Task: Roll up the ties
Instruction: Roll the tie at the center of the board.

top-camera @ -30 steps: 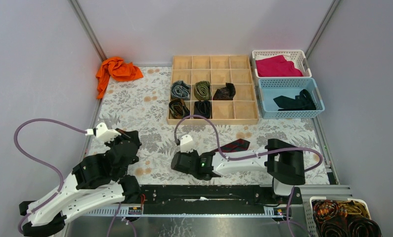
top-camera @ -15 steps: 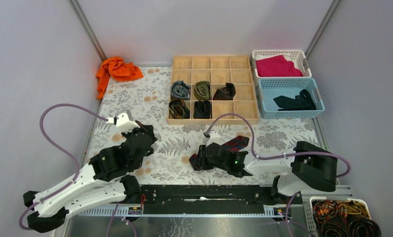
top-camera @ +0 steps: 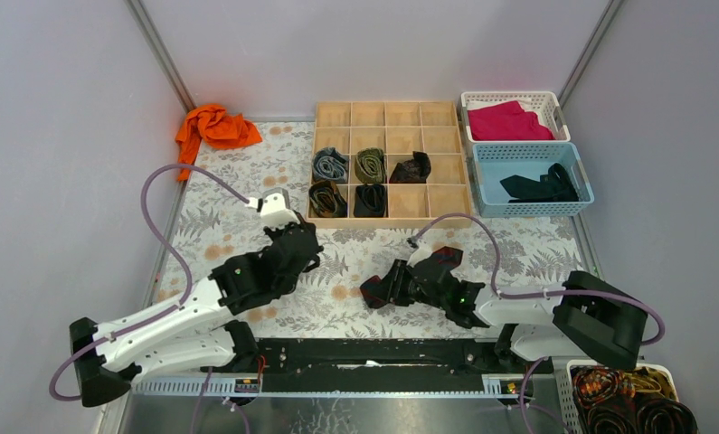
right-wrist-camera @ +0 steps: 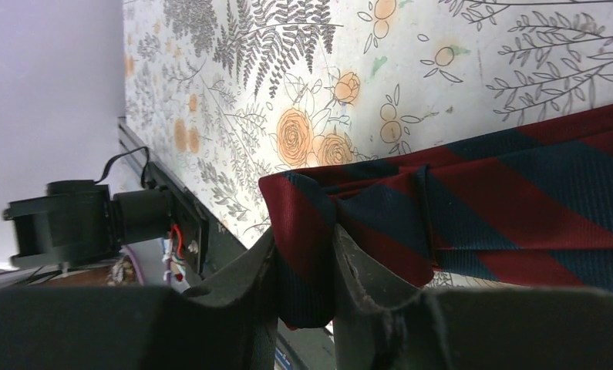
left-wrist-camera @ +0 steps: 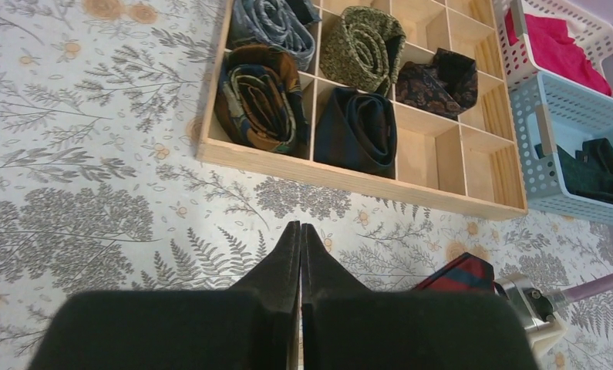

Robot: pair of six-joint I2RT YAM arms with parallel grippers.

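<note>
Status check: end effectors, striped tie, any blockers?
Left end effector shut, empty. Right end effector shut on navy-and-red striped tie. No obstruction seen around it.

High overview; one wide wrist view, one low wrist close-up

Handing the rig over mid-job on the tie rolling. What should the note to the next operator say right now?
Left gripper: shut, empty, above the floral cloth in front of the wooden organizer.
Right gripper: shut on an end of the striped tie, low over the cloth.
Done: five rolled ties sit in organizer compartments.
Left: striped tie not in a compartment and seemingly not coiled; dark fabric, probably more ties, lies in the blue basket.
</note>
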